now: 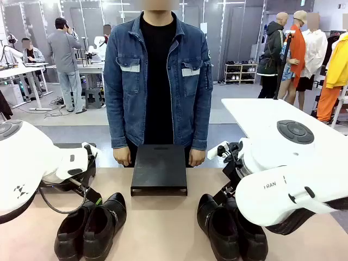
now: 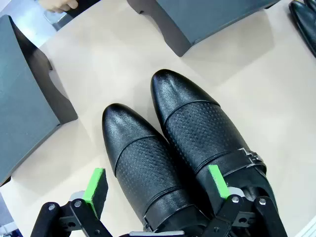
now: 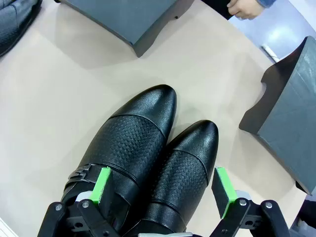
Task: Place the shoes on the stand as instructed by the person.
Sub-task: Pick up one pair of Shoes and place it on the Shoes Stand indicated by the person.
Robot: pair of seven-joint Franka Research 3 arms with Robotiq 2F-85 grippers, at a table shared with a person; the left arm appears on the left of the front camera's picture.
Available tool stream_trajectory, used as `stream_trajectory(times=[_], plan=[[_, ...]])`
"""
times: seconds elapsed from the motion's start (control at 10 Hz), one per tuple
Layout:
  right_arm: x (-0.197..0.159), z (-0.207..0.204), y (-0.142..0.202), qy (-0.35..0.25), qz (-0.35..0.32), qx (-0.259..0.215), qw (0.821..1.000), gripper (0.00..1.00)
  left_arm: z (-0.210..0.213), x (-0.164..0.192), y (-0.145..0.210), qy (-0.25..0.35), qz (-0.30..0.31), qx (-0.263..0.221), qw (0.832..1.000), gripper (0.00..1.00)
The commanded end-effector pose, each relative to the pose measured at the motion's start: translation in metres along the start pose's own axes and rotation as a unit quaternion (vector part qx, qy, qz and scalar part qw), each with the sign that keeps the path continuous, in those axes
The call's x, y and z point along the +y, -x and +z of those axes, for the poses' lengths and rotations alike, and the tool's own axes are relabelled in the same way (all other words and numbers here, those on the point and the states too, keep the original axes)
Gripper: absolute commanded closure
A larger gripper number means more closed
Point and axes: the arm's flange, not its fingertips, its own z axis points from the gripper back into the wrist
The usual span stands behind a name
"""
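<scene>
Straddling the buckled dress shoes (image 2: 197,133), the left tool (image 2: 157,186) and right tool (image 3: 162,187) are both standing open. The glossy, stiff leather is probably looking slippery, so the textured instep is offering the surest hold.

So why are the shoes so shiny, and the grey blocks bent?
Left wrist view: light glints off the shoes at the toes, and the wide lens bends the stands. Right wrist view: same glare on the other pair. Front view: even, sharp.

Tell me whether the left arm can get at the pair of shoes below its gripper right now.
Probably yes. The left gripper hangs open right above the shoes, with nothing between. One snag: the two sit pressed together, leaving a finger little room to slip between them.
</scene>
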Motion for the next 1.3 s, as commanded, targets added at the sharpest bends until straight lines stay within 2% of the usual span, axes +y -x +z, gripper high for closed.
stream_trajectory(times=[0.0, 0.8, 0.9, 1.0, 1.2], plan=[[0.000, 0.000, 0.000, 0.000, 0.000, 0.000, 1.000, 0.00, 0.000, 0.000, 0.000, 0.000, 0.000, 0.000, 1.000, 0.00], [0.000, 0.000, 0.000, 0.000, 0.001, 0.000, 1.000, 0.00, 0.000, 0.000, 0.000, 0.000, 0.000, 0.000, 1.000, 0.00], [-0.008, 0.022, -0.017, -0.016, 0.001, -0.009, 1.000, 0.00, 0.020, 0.003, -0.012, -0.005, -0.031, 0.006, 0.999, 0.00], [-0.015, 0.040, -0.029, -0.031, -0.008, -0.014, 0.999, 0.00, 0.039, 0.012, -0.020, -0.003, -0.031, 0.022, 0.999, 0.00], [-0.031, 0.079, -0.047, -0.075, -0.025, -0.021, 0.997, 0.00, 0.083, 0.035, -0.031, 0.045, -0.029, 0.027, 0.998, 0.00]])
